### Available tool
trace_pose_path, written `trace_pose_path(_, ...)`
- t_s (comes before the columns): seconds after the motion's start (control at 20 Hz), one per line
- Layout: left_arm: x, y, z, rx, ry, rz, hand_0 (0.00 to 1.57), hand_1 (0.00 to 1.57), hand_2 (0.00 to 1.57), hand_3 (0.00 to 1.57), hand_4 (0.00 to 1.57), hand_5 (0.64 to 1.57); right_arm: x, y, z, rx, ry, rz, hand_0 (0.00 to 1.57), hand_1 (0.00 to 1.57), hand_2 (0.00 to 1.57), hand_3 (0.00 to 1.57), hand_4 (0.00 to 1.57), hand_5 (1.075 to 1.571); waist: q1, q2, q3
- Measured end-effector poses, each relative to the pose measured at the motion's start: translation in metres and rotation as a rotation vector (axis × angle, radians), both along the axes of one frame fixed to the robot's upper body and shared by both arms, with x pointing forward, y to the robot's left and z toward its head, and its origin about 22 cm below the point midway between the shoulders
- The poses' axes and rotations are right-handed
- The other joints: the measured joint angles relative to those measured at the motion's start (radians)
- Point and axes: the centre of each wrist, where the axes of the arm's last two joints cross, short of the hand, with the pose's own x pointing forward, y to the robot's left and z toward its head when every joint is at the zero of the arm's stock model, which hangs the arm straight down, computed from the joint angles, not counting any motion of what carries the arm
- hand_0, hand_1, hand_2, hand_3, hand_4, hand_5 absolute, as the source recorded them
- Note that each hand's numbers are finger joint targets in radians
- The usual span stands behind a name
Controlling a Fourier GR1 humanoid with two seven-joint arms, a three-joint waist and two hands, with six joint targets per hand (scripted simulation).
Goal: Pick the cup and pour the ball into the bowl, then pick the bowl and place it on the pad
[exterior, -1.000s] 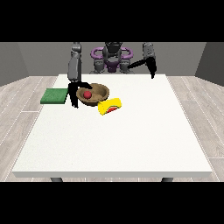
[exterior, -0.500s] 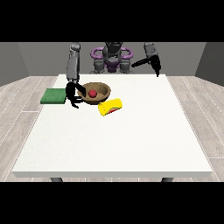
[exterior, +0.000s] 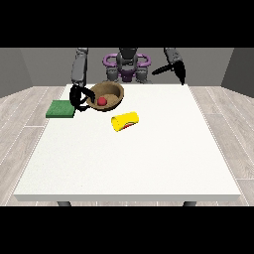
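With the hand at the view's left [exterior: 78, 97] clamped on the brown bowl's [exterior: 111, 90] rim, keep it level so the red ball [exterior: 102, 101] stays in. Carry it to the green pad [exterior: 60, 108] at the tabletop's [exterior: 129, 163] left edge.

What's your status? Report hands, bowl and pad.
Hand at view's left holds bowl at its rim, tilted, ball inside. Other hand raised, holding nothing. Cup on its side. Pad unobstructed.
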Motion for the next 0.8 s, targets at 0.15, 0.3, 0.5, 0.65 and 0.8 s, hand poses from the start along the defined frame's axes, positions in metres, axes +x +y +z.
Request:
trace_pose_path(0.15, 0.000, 0.010, -0.004, -0.003, 0.010, 0.022, 0.00, 0.00, 0.00, 0.00, 0.00, 1.570, 0.009, -0.012, 0.022, 0.021, 0.017, 0.003, 1.57, 1.57, 1.57, 1.57, 1.07, 1.552, -0.020, -0.013, 0.0012)
trace_pose_path(0.3, 0.000, 0.018, -0.004, -0.002, 0.013, 0.040, 0.00, 0.00, 0.00, 0.00, 0.00, 1.570, 0.008, -0.036, 0.037, 0.020, 0.017, 0.002, 1.57, 1.57, 1.57, 1.57, 1.06, 1.565, -0.034, -0.016, 0.0018)
trace_pose_path(0.5, -0.002, 0.015, 0.002, -0.006, -0.018, 0.033, 0.00, 0.00, 0.00, 0.00, 0.00, 1.568, 0.001, -0.074, 0.053, 0.048, -0.021, -0.036, 1.57, 1.57, 1.57, 1.57, 1.08, 1.559, -0.028, 0.018, 0.0025)
trace_pose_path(0.65, -0.007, 0.021, -0.012, -0.011, -0.023, 0.056, 0.00, 0.00, 0.00, 0.00, 0.00, 1.565, -0.008, -0.088, 0.051, 0.065, -0.027, -0.024, 1.57, 1.57, 1.57, 1.57, 1.08, 1.559, -0.056, 0.025, 0.0023)
trace_pose_path(0.8, -0.012, 0.022, -0.030, -0.015, -0.025, 0.084, 0.00, 0.00, 0.00, 0.00, 0.00, 1.566, -0.016, -0.093, 0.042, 0.069, -0.026, -0.002, 1.57, 1.57, 1.57, 1.57, 1.08, 1.559, -0.087, 0.032, 0.0023)
